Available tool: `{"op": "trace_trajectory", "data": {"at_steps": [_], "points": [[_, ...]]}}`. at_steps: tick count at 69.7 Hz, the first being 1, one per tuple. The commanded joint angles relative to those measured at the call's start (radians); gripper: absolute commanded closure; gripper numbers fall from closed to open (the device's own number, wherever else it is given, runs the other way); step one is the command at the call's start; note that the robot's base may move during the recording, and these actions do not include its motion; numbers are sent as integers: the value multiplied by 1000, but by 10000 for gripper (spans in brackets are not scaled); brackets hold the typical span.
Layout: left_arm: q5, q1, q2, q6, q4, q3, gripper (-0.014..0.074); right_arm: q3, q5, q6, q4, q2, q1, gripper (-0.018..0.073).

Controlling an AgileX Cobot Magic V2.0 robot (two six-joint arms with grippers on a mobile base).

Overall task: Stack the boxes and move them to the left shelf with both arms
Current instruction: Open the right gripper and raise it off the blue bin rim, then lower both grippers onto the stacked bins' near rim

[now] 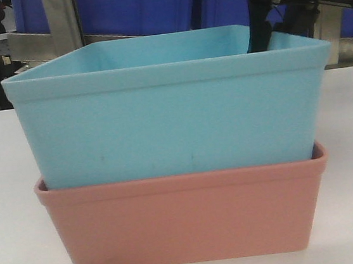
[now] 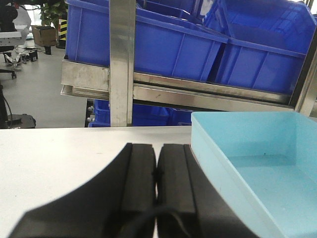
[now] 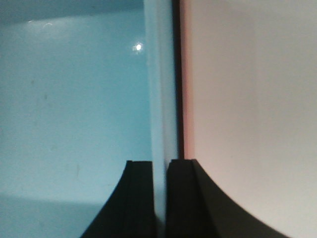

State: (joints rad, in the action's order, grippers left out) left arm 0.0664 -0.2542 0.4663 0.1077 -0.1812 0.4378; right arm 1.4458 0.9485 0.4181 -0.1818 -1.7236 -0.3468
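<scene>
The blue box (image 1: 169, 126) sits nested in the pink box (image 1: 187, 223), frame centre, on the table (image 1: 12, 252). The right gripper (image 3: 159, 198) is clamped across the blue box's wall, one finger on each side. The left gripper (image 2: 156, 183) is fully closed and empty, with the box wall just to its right. The shelf rail (image 2: 208, 96) lies beyond.

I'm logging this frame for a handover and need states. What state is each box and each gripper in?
light blue box: upright, empty, nested inside the pink box.
pink box: upright on the white table, holding the light blue box.
left gripper: shut, empty, beside the light blue box.
right gripper: shut on the light blue box's wall.
</scene>
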Motion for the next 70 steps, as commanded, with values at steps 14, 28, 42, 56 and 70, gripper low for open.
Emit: {"op": "trace_trajectory", "data": {"at_steps": [14, 28, 42, 56, 70], "points": [[-86, 2, 3, 2, -3, 27, 608, -22, -85, -9, -42, 54, 2, 505], [-86, 2, 3, 2, -3, 27, 608, -42, -105, -19, -42, 54, 2, 488], [-86, 2, 3, 2, -3, 27, 608, -42, -103, -67, -42, 54, 2, 191], [-86, 2, 3, 2, -3, 27, 608, -42, -101, -79, -41, 54, 2, 79], [-86, 2, 3, 2, -3, 27, 608, -42, -121, -79, -41, 54, 2, 80]]}}
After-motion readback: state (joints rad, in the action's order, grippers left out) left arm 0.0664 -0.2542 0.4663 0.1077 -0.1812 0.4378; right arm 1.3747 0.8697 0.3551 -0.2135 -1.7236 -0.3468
